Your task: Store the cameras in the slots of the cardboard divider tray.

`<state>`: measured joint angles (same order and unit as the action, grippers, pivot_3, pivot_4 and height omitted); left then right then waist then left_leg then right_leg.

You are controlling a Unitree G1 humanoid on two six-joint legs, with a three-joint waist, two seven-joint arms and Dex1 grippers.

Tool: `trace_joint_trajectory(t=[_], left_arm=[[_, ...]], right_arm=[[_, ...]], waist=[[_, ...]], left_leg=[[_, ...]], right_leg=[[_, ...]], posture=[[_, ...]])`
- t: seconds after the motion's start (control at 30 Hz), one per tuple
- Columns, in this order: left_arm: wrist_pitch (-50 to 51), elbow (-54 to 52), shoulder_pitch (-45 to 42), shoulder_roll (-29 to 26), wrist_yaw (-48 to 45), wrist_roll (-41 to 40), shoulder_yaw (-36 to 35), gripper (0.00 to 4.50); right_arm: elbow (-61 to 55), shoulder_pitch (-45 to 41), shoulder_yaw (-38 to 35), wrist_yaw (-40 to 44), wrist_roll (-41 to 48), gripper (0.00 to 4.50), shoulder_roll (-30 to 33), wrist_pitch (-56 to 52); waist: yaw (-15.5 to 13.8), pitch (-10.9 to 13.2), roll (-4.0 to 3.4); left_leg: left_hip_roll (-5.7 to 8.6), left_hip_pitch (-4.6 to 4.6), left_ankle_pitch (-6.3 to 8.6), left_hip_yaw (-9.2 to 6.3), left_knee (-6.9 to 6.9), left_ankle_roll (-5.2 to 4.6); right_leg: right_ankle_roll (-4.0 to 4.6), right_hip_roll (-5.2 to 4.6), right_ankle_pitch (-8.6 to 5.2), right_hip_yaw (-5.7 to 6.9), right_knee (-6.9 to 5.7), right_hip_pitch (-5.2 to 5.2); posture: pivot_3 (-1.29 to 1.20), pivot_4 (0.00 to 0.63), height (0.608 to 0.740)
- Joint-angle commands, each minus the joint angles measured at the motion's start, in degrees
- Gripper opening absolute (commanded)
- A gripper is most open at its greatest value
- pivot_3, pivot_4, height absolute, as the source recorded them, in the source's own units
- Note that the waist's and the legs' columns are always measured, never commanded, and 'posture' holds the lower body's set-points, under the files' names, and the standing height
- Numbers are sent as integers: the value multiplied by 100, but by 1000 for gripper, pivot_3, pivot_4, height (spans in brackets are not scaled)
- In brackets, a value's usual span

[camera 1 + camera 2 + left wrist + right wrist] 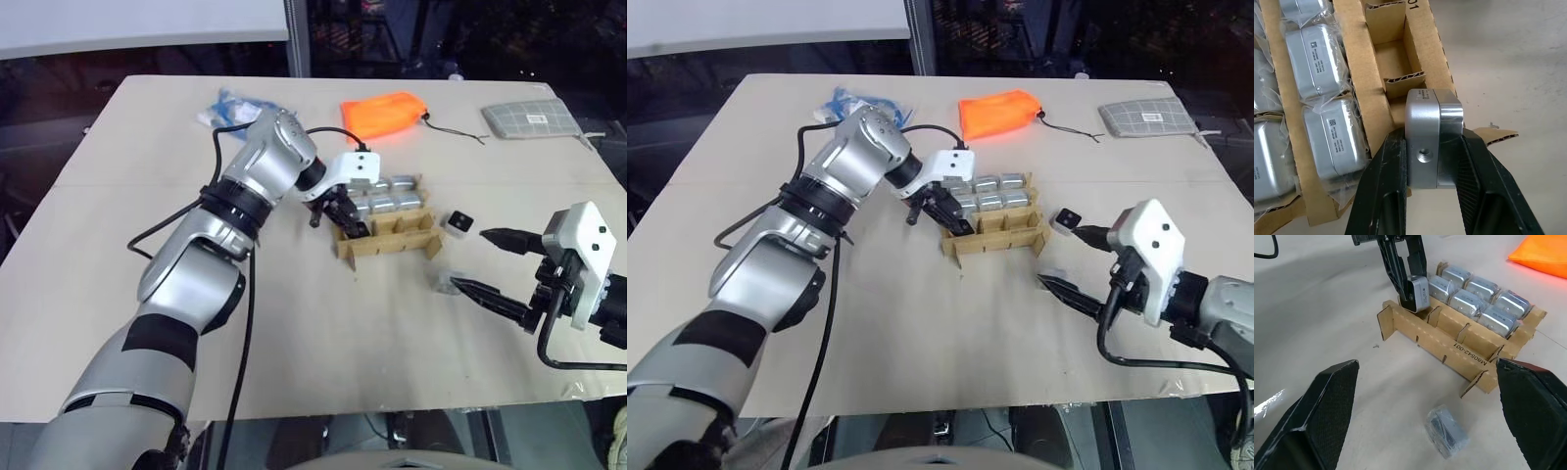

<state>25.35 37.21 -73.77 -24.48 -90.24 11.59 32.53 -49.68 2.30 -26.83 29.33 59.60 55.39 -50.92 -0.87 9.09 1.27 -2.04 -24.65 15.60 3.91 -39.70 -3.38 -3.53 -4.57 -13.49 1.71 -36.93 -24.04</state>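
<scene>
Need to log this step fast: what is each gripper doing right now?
Left gripper: closed on a silver camera, over the cardboard divider tray.
Right gripper: open, holding nothing.

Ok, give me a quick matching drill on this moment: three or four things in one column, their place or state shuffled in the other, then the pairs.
1. left claw
2. right claw
3. orange pouch
4. bagged camera

A. lying on the table in front of the tray
B. open, holding nothing
C. at the table's far side, beyond the tray
D. shut on a bare camera over the tray's front row

Pairs: 1-D, 2-B, 3-C, 4-A
</scene>
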Motion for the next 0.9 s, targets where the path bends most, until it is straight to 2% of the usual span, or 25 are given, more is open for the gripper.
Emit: trace_joint_trajectory(t=[0.03,0.5,0.9], left_arm=[[-20,166,-222,91,77,356,242,759],[33,412,-357,385,246,787,374,759],[600,283,-447,398,178,473,-64,758]], right_arm=[[-172,79,-218,-62,51,4453,28,113],[-247,306,-326,-106,27,4453,40,167],[-184,298,-254,-62,-67,4500,68,216]], waist=[[0,0,0],[-3,-1,-1],[0,-1,-1]], left_leg=[[0,-1,0,0,-4,-1],[-5,9,6,-11,-65,-11],[-5,5,6,-14,-72,-11]], right_leg=[[0,0,0,0,-2,0],[1,-1,-1,-1,-55,20],[0,-2,-1,0,-68,16]], posture=[[0,150,740],[0,150,740],[0,150,740]])
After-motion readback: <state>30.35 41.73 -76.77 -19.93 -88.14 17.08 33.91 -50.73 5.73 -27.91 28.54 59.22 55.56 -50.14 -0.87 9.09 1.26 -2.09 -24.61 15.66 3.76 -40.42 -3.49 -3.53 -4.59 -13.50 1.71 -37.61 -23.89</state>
